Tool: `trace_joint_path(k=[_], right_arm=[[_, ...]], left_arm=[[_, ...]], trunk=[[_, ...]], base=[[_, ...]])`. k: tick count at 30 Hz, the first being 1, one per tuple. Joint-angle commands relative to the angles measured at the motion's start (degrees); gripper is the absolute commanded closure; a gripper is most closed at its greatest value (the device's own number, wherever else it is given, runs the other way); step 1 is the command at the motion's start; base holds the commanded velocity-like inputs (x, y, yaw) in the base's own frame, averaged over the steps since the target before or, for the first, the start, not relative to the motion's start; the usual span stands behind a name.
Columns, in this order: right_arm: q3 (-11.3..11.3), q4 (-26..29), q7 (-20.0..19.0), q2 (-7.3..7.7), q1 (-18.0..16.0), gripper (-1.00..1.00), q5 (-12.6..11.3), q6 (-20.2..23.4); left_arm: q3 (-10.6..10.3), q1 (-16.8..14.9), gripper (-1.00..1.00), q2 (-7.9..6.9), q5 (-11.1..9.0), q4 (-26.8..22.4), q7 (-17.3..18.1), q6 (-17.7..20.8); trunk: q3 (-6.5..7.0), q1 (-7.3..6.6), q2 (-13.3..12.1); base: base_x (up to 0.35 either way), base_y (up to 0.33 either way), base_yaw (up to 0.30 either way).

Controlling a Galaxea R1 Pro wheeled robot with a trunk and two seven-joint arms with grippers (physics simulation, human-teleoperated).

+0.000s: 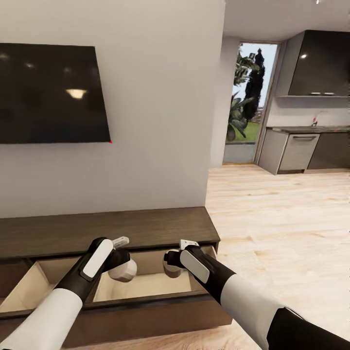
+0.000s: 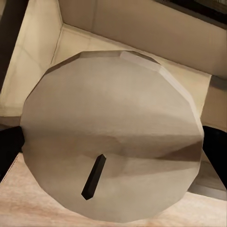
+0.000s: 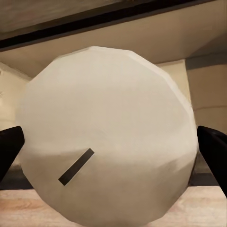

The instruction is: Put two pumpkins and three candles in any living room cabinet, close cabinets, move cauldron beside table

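Head view, lower centre: each gripper, left (image 1: 125, 266) and right (image 1: 171, 265), clamps a candle (image 1: 122, 271) directly above the cabinet's (image 1: 107, 231) open drawer (image 1: 146, 284).

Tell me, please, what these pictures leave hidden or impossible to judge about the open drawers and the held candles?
- Head view: the left end effector and arm cover part of the long dark-brown wooden cabinet's open drawer floor.
- Left wrist view: the stubby pale grey-white candle blocks the drawer beneath.
- Right wrist view: the second pale candle does likewise.
- Head view: the leftmost drawer is cut off by the edge.
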State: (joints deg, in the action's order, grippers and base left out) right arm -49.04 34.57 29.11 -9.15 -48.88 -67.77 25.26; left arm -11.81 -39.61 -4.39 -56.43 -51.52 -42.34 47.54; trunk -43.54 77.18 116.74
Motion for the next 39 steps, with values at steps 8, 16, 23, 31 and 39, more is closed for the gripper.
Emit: trace_joint_path(k=[8,16,23,31,39], right_arm=[[-0.3,0.1,-1.3,0.01,-0.1,1.00,-0.3,0.0],[-0.3,0.1,-1.4,0.01,-0.1,1.00,-0.3,0.0],[-0.3,0.1,-1.4,-0.06,-0.1,1.00,-0.3,0.0],[-0.3,0.1,-1.4,-0.08,-0.1,1.00,-0.3,0.0],[-0.3,0.1,-1.5,-0.08,-0.1,1.00,-0.3,0.0]], left_arm=[[-0.2,0.0,1.00,-0.17,-0.5,-0.1,-0.5,0.0],[-0.2,0.0,1.00,-0.24,-0.5,-0.1,-0.5,0.0],[-0.1,0.0,1.00,-0.19,-0.4,-0.1,-0.5,0.0],[-0.1,0.0,1.00,-0.21,-0.5,0.0,-0.5,0.0],[-0.1,0.0,1.00,-0.18,-0.5,-0.1,-0.5,0.0]], trunk=[[-0.06,-0.01,0.0],[-0.06,-0.01,0.0],[-0.06,-0.01,0.0],[-0.06,-0.01,0.0],[-0.06,-0.01,0.0]], base=[[0.000,0.112,-0.024],[0.000,0.003,0.086],[0.098,0.000,0.005],[0.077,0.000,0.000],[0.121,0.000,0.000]])
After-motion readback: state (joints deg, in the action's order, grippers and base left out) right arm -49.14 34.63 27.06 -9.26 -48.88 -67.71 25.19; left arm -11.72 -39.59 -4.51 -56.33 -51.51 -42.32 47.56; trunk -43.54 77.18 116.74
